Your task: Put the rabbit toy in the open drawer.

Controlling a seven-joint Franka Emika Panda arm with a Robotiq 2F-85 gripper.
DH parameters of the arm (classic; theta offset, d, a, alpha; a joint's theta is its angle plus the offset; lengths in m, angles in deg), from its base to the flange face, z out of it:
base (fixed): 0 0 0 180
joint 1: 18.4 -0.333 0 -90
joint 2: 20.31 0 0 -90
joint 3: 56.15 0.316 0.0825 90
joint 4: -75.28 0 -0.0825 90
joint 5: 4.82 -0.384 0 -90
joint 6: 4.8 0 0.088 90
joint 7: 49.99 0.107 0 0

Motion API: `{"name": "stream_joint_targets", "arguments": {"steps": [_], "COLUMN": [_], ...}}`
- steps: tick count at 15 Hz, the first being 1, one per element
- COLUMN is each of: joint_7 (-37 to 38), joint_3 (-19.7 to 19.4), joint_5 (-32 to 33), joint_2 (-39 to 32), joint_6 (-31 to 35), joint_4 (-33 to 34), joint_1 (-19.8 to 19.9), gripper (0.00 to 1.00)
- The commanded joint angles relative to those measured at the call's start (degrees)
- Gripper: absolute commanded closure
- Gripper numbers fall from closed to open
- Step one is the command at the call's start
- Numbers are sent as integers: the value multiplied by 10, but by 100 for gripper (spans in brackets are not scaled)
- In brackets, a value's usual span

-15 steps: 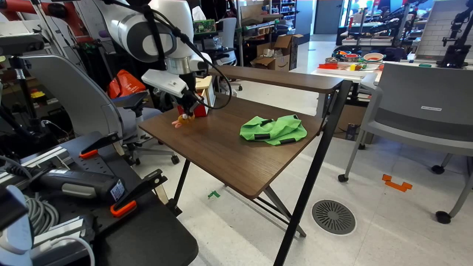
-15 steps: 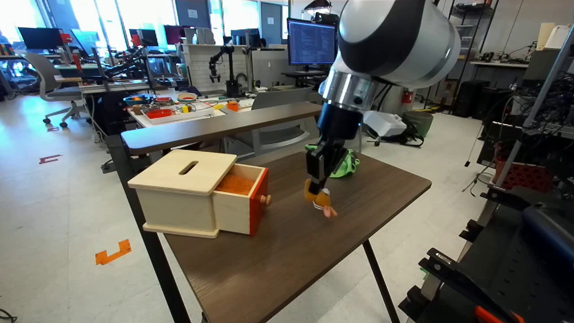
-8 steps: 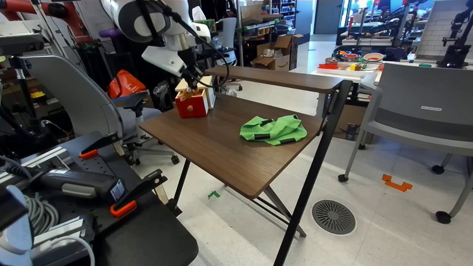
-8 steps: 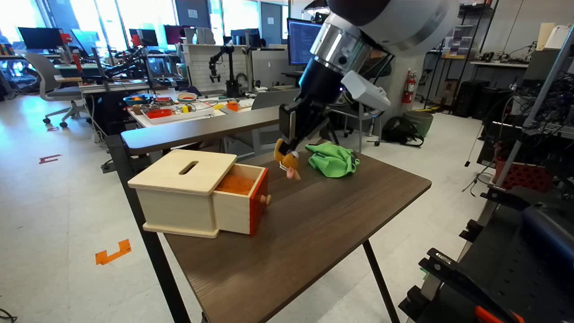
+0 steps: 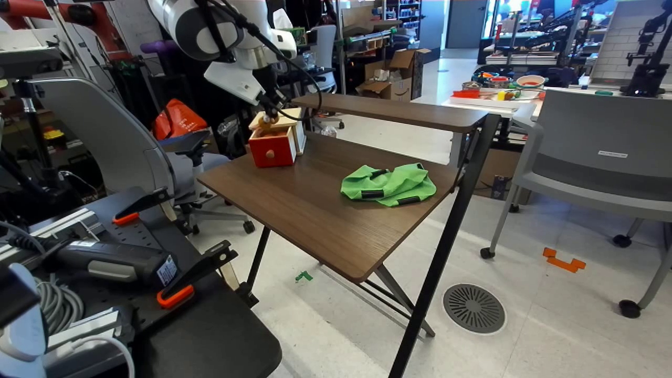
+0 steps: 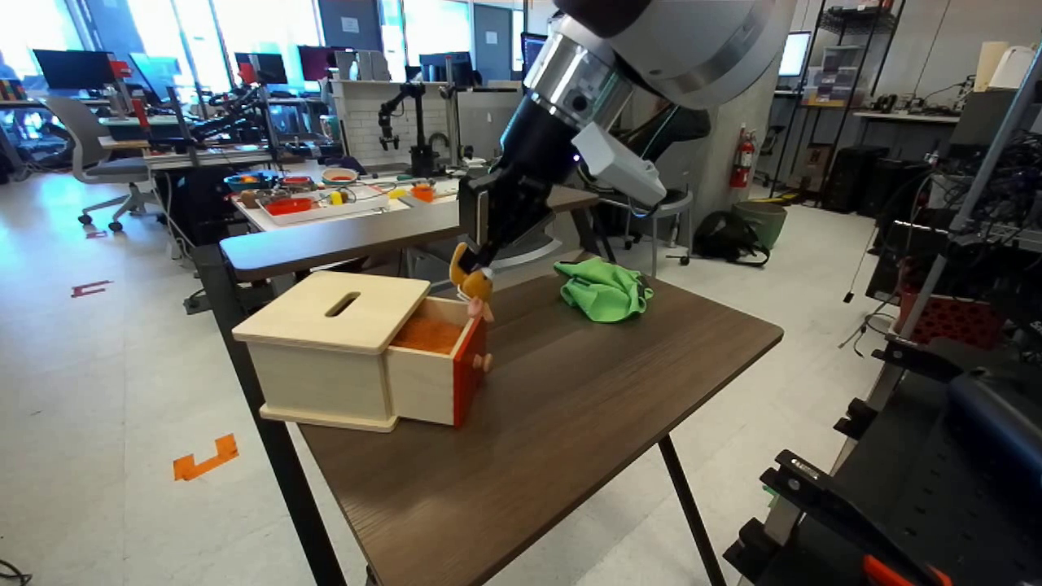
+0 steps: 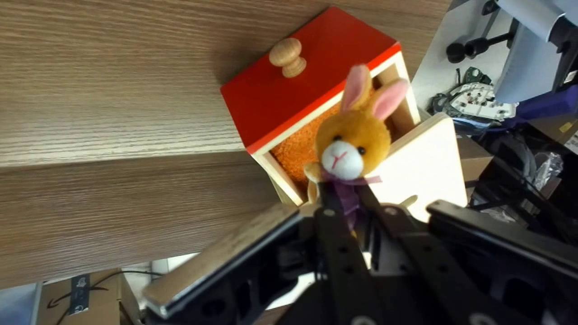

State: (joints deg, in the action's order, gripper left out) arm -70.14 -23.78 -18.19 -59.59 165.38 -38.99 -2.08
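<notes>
Wide tabletop, claw pinching rabbit near drawer rim

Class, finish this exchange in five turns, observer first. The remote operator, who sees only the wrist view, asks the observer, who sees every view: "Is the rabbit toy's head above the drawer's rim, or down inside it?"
Observer: Above it. In both exterior views the head of the rabbit toy shows higher than the rim of the open drawer.
Operator: Am I pointing straight down?
Observer: No, the claw slants in an exterior view.
Operator: What else is on the table?
Observer: A green cloth, lying apart from the wooden box that holds the drawer.
</notes>
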Motion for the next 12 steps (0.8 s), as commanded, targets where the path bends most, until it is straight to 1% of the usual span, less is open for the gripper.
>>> {"name": "stream_joint_targets", "arguments": {"steps": [1, 6, 9, 10, 11, 12], "joint_7": [-2, 5, 12, 16, 18, 21], "joint_3": [13, 5, -8, -16, -21, -26], "joint_5": [5, 19, 26, 28, 27, 27], "joint_2": [-50, -99, -106, -103, -101, -100], "joint_6": [8, -1, 0, -1, -4, -7], "joint_4": [43, 76, 83, 83, 83, 84], "joint_1": [1, -18, -29, -34, -35, -38], "gripper": [97, 97, 97, 94, 63, 62]}}
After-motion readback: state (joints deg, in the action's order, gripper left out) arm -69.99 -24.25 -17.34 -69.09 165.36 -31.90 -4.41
